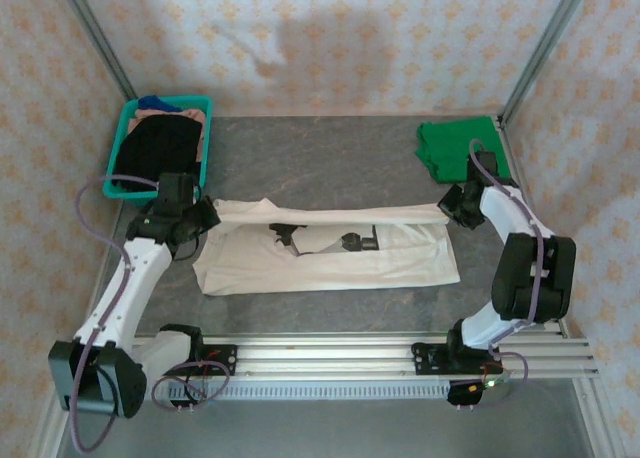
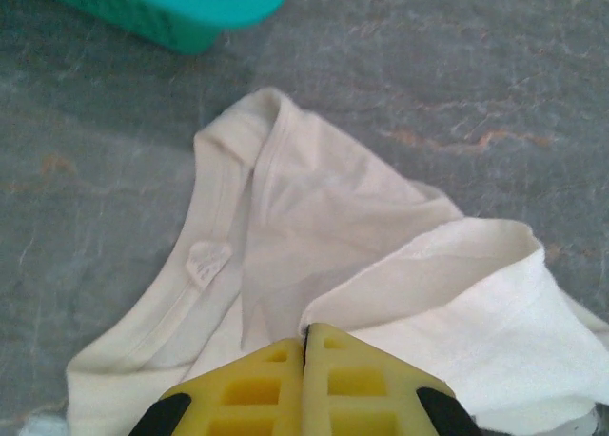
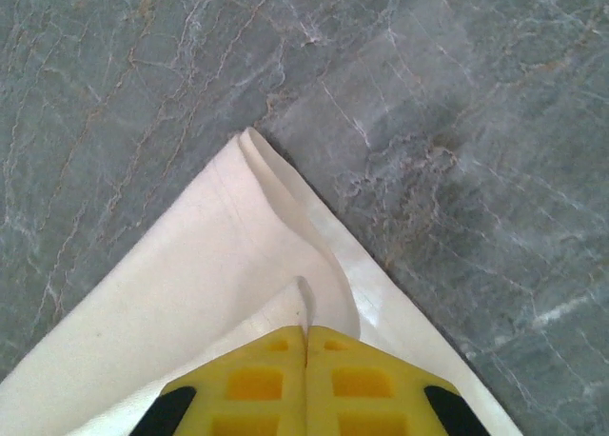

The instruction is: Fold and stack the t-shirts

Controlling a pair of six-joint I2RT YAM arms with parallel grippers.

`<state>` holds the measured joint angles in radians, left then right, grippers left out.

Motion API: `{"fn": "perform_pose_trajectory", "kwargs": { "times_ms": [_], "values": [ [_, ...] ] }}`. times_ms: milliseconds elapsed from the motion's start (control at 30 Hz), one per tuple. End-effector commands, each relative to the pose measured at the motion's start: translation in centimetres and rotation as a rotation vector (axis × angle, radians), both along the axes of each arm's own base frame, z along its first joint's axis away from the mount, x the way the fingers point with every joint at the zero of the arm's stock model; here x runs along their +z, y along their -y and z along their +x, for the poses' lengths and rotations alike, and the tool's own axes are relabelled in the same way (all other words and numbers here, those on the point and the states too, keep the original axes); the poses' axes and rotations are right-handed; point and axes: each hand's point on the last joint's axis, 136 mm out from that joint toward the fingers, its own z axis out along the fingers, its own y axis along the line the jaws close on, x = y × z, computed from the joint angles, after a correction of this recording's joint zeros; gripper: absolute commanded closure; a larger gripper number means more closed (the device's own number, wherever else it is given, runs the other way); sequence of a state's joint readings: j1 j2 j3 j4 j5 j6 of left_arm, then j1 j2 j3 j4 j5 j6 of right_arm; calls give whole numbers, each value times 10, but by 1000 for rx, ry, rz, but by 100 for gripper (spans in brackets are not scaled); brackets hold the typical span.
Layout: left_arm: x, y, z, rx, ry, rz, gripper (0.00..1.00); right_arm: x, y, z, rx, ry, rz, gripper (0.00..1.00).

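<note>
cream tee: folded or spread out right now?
Mid-fold: cream t-shirt lies mostly flat, its far edge doubled over in a long band, each end pinched by the shut left gripper and right gripper.

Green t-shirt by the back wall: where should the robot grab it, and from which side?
Probably its near left corner, coming down from above. The green t-shirt lies flat and folded on the table, tucked into the far right corner; wall and metal post crowd its back and right sides, while that corner is free.
</note>
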<state>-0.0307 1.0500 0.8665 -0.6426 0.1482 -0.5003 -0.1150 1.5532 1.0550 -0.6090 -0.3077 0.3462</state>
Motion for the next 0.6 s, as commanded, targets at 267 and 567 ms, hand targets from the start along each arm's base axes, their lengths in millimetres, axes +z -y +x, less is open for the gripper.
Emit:
{"fn": "perform_pose_trajectory", "kwargs": {
  "times_ms": [267, 567],
  "values": [
    [-69, 5, -46, 56, -132, -42, 100, -14, 11, -23, 2, -52, -71, 100],
    [-93, 10, -69, 47, -171, -51, 100, -38, 14, -40, -9, -142, -88, 93]
  ]
}}
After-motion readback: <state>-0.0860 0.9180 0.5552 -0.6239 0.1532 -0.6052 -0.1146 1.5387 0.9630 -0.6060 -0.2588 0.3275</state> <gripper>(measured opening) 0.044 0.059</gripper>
